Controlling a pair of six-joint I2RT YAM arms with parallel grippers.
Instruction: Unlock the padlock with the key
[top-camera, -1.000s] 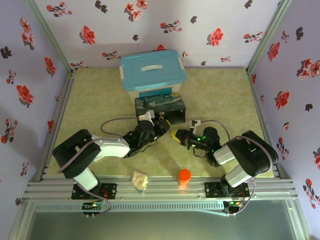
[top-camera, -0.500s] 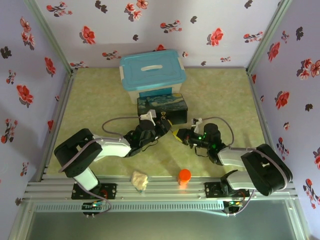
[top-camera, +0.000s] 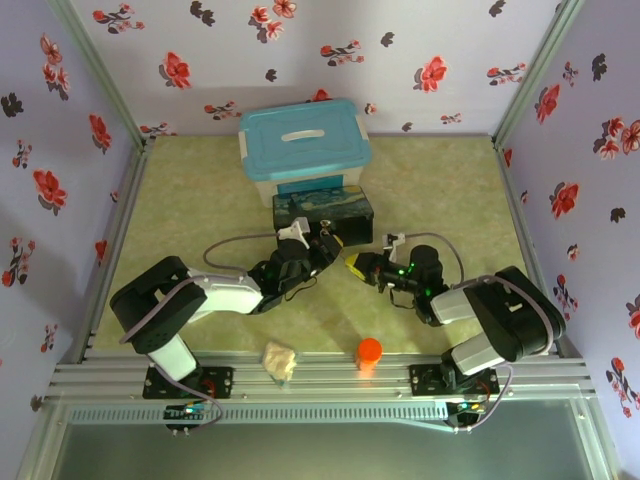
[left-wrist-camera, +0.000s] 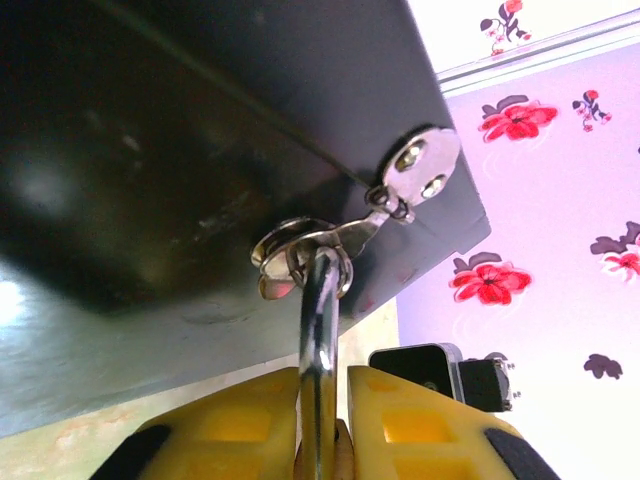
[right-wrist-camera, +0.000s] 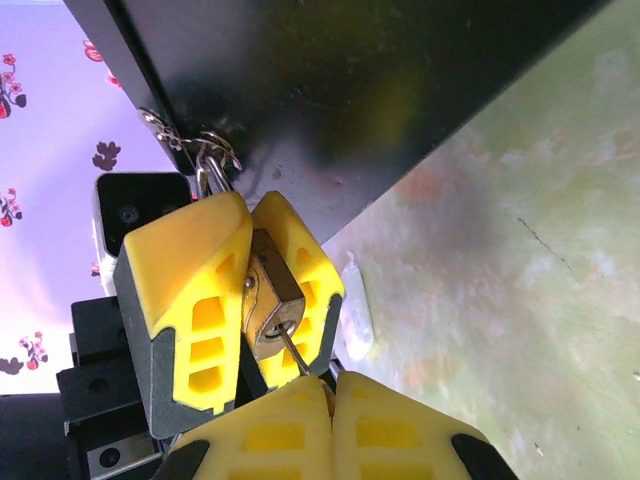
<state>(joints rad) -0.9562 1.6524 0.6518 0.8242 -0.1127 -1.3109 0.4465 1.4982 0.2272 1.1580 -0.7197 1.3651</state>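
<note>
The left gripper (left-wrist-camera: 322, 400) clamps the padlock (right-wrist-camera: 268, 305), which hangs from the latch (left-wrist-camera: 420, 172) of the tin box (top-camera: 322, 208). The right gripper (right-wrist-camera: 328, 400) pinches the key (right-wrist-camera: 296, 357), tip in the keyhole.

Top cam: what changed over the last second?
The right arm dropped its elbow out toward the near edge, then swung it back close to where it began. The right gripper stayed shut on the key, which sits in the padlock. The left gripper kept its clamp on the padlock. The tin box barely shifted. Nothing was picked up or let go.
</note>
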